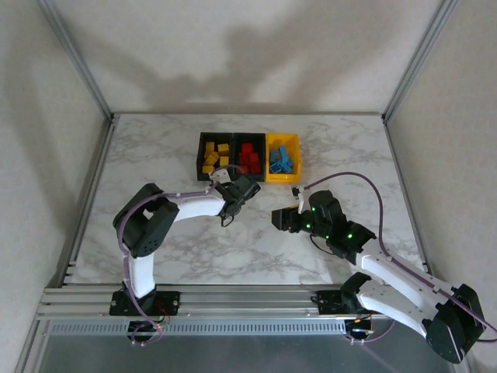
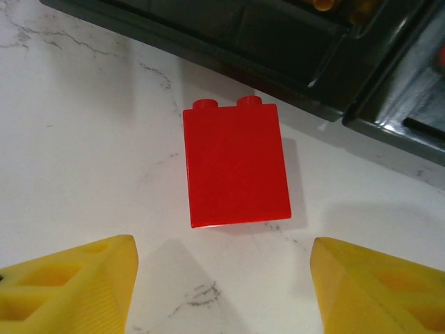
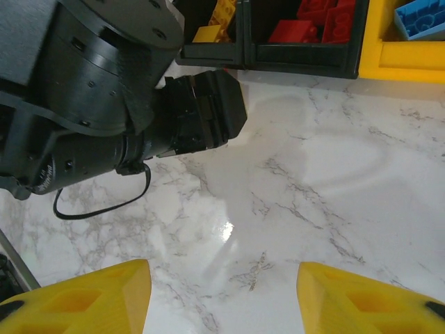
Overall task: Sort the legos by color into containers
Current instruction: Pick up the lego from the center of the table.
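A single red lego [image 2: 236,167] lies flat on the marble just in front of the black containers [image 2: 278,42]. My left gripper [image 2: 222,278] is open, its yellow fingertips [image 2: 76,285] just short of the brick and not touching it. From above, the left gripper [image 1: 227,183] sits at the front edge of the left black bin [image 1: 214,155], which holds yellow legos [image 1: 212,158]. The middle black bin holds red legos [image 1: 249,158], and the yellow bin [image 1: 283,176] holds blue legos [image 1: 281,159]. My right gripper [image 1: 277,220] hovers open over bare marble, nothing between its fingers [image 3: 83,299].
The left arm's black wrist [image 3: 104,118] shows close ahead and to the left in the right wrist view. Aluminium frame posts [image 1: 85,78] and white walls border the table. Open marble [image 1: 233,249] lies between the two arms.
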`<state>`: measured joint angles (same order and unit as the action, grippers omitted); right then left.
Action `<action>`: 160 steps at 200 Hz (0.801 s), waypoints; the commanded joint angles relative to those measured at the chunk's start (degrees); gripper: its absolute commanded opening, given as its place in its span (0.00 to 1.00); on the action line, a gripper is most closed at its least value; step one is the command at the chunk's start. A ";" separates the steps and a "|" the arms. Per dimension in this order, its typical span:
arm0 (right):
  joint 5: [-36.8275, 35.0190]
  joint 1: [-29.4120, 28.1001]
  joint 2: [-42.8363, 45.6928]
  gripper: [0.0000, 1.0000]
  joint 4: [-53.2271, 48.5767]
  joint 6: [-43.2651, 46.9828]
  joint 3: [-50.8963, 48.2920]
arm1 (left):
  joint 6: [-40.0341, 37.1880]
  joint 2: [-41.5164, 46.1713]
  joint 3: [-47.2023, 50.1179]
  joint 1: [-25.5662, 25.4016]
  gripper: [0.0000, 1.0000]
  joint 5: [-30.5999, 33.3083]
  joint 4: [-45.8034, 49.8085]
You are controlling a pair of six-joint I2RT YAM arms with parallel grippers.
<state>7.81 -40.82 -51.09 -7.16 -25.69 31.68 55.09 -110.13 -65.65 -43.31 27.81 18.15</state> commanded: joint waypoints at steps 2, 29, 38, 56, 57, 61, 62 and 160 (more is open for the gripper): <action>-1.28 -0.32 0.33 0.57 -0.69 0.30 -0.39 | -1.61 -2.55 -3.25 -0.28 0.66 3.28 -0.66; -1.53 -0.31 0.30 0.57 -0.75 0.12 -0.58 | -2.25 -4.61 -4.74 0.22 0.65 3.05 -0.68; -1.50 -0.31 0.21 0.57 -0.83 0.19 -0.62 | -2.22 -5.08 -4.91 0.41 0.64 2.89 -0.86; -1.64 -0.31 0.03 0.57 -1.10 0.36 -0.37 | -2.24 -6.01 -4.93 0.85 0.62 2.89 -1.18; -1.61 -0.31 0.03 0.57 -1.10 0.32 -0.38 | -2.25 -6.08 -4.93 0.90 0.61 2.92 -1.18; -1.63 -0.31 0.03 0.57 -1.10 0.46 -0.25 | -2.26 -6.28 -4.93 0.93 0.60 3.07 -1.18; -1.64 -0.31 -0.06 0.57 -1.10 0.46 -0.28 | -2.26 -6.30 -4.93 0.94 0.60 3.10 -1.14; -1.04 -0.31 -3.47 0.57 0.74 -0.07 0.08 | -3.61 1.04 0.26 0.20 0.36 4.56 -0.49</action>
<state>7.11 -40.82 -53.82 -7.49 -25.71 31.68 52.75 -114.30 -67.37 -42.78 30.20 16.23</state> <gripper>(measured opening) 0.573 0.367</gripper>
